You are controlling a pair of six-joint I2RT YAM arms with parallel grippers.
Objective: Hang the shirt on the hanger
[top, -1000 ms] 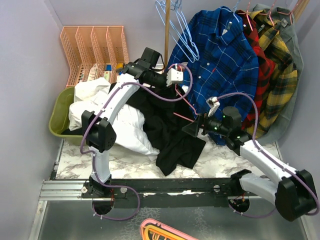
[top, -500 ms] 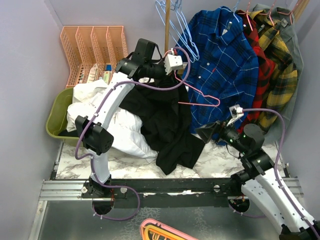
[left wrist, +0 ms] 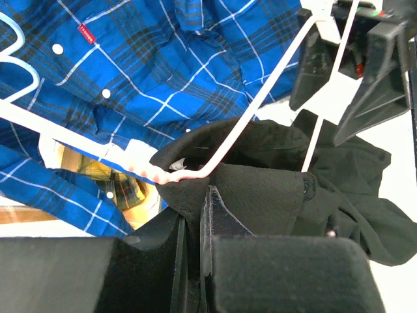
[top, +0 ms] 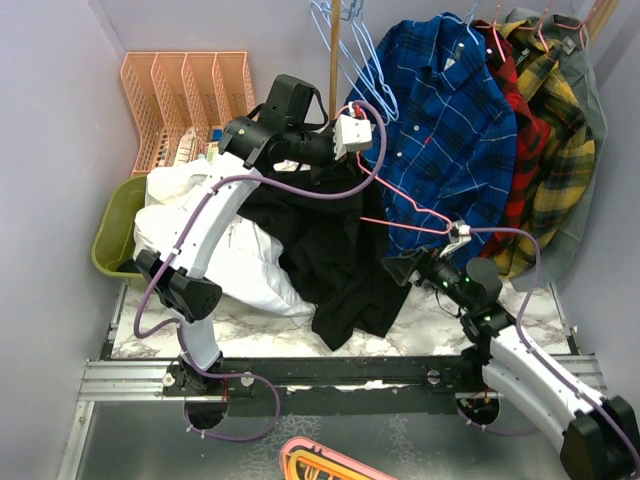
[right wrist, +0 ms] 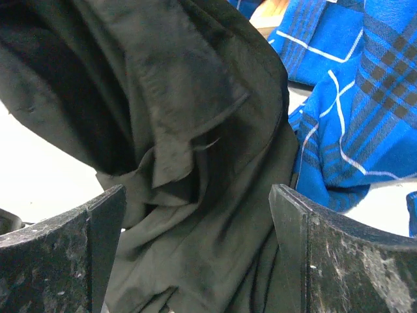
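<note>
Your right arm has swung back in toward the clothes pile over the last half second, and the far corner of the hanger has dipped lower.

From the top camera, your left hand (top: 332, 155) is raised high above the table (top: 250, 335), lifting the black shirt (top: 330, 250) by its upper edge. The rest of the shirt drapes down over a white garment (top: 250, 255) onto the table. The pink hanger (top: 400, 212) slants from just below the left hand down to its far corner, which sits just above your right hand (top: 392, 268). That hand points at the shirt's right edge. A blue plaid shirt (top: 450, 110) hangs behind, with light blue hangers (top: 365, 60) beside it.

From the left wrist camera, the left hand's fingers (left wrist: 225, 218) are pressed together, clamped on a fold of the black shirt (left wrist: 260, 195). The hanger's wire (left wrist: 260, 104) bends right at that fold, touching the fabric. You cannot tell whether the wire itself is pinched as well. One leg of the wire runs up toward the right hand's dark fingers at the top right. A small red label (left wrist: 86, 32) is sewn on the plaid shirt (left wrist: 163, 59); its white writing is too small to read.

From the right wrist camera, the right hand (right wrist: 195, 215) has its fingers spread wide apart and grips nothing. Black shirt fabric (right wrist: 195, 98) hangs close in front of the gap and fills most of the view. Blue plaid (right wrist: 365, 117) shows at the right edge.
</note>
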